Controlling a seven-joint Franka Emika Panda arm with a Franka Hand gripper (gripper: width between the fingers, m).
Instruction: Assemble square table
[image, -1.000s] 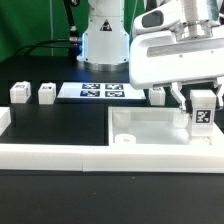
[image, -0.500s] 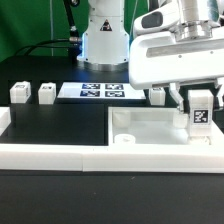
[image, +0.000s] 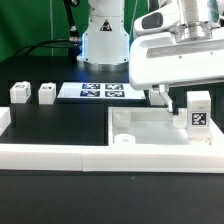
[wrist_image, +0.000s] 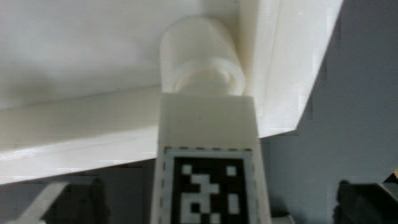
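The white square tabletop (image: 150, 128) lies tray-side up at the exterior view's right, against the front rail. One white tagged leg (image: 198, 110) stands upright in its near right corner. My gripper (image: 190, 100) hangs over that leg, open, with a gap between each finger and the leg. In the wrist view the leg (wrist_image: 210, 150) rises from the round corner socket (wrist_image: 203, 60) of the tabletop (wrist_image: 89, 60). My gripper (wrist_image: 214, 205) straddles it, and the dark fingers (wrist_image: 71, 202) stand clear on both sides.
Two loose legs (image: 18, 92) (image: 46, 93) stand at the back left, and another leg (image: 157, 95) peeks out behind the tabletop. The marker board (image: 100, 91) lies at the back centre before the robot base (image: 103, 40). The white border rail (image: 50, 150) runs along the front.
The fingers have spread apart and let go of the upright leg. The leg stays standing in the tabletop's corner, and the arm has hardly moved.
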